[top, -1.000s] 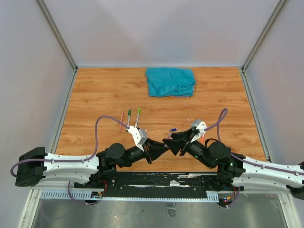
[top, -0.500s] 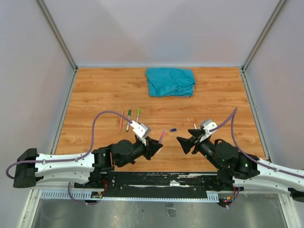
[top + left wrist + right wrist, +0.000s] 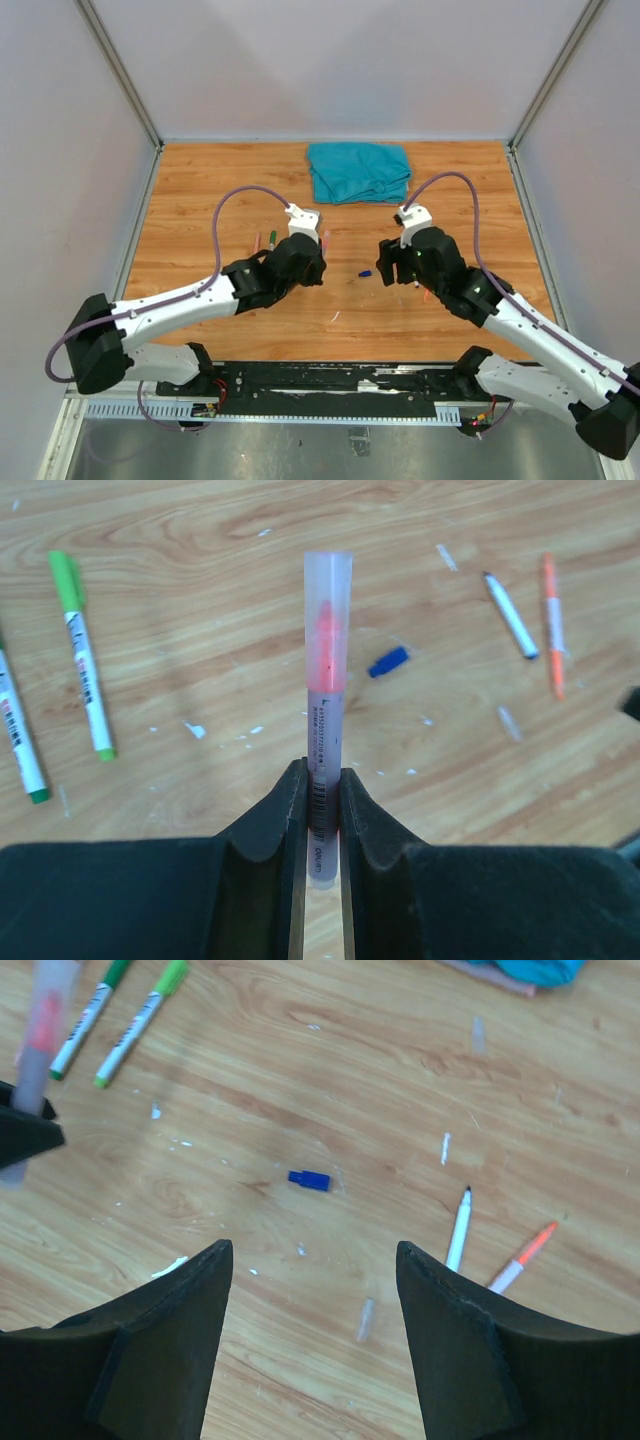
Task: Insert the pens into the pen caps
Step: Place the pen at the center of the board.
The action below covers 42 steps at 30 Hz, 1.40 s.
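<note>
L gripper (image 3: pixel 322 773) clamped on red pen (image 3: pixel 326 670), looks capped. R gripper (image 3: pixel 312 1248) apart, empty, above blue cap (image 3: pixel 309 1180). Next, prob: grab that cap.

1x red pen (image 3: pixel 327 680): pale barrel, clear cap on, clamped in left gripper (image 3: pixel 322 780). 
light-green pen (image 3: pixel 82 650) + dark-green pen (image 3: pixel 18 735): capped, lying near each other, L side. 
blue cap (image 3: pixel 309 1180): loose, centre. 
white pen (image 3: pixel 458 1230): uncapped, dark tip, beside orange pen (image 3: pixel 522 1258), R side.
</note>
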### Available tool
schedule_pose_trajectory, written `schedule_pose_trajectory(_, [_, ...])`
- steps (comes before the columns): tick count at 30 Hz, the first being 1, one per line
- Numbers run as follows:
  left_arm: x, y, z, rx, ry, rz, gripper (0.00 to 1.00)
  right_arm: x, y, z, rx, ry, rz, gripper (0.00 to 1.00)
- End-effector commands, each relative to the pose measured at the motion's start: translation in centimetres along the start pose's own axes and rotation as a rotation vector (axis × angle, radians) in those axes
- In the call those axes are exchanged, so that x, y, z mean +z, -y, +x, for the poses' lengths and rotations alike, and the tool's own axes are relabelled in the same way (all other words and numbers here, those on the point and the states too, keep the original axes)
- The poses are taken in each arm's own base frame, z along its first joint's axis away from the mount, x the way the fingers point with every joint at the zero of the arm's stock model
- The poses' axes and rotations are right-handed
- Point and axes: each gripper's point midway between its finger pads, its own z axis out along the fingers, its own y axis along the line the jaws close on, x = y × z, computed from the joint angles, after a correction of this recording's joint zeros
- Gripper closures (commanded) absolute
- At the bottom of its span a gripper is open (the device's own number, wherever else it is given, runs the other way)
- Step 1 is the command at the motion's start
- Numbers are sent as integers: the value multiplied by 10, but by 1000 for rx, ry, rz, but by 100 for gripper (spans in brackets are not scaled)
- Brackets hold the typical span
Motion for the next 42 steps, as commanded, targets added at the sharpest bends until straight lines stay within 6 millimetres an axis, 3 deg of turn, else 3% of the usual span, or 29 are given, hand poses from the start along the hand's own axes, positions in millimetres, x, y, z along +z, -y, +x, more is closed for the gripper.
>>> schedule_pose_trajectory(1, [22, -32, 12, -28, -127, -102, 100, 5, 1, 12, 192, -39, -143, 33])
schedule_pose_trajectory(5, [45, -56, 29, -20, -221, -182, 99, -2, 12, 19, 254, 16, -126, 32])
schedule_pose_trajectory(10, [65, -66, 41, 7, -288, -217, 100, -5, 15, 42, 282, -9, -109, 31])
schedule_pose_trajectory(22, [103, -105, 42, 14, -346, -333, 100, -6, 17, 55, 293, -24, -101, 29])
schedule_pose_trajectory(38, [120, -129, 56, 5, -377, -420, 98, -8, -4, 57, 245, -91, -223, 29])
schedule_pose_trajectory(42, [122, -132, 62, 10, -391, -429, 89, -8, -5, 57, 247, -90, -228, 29])
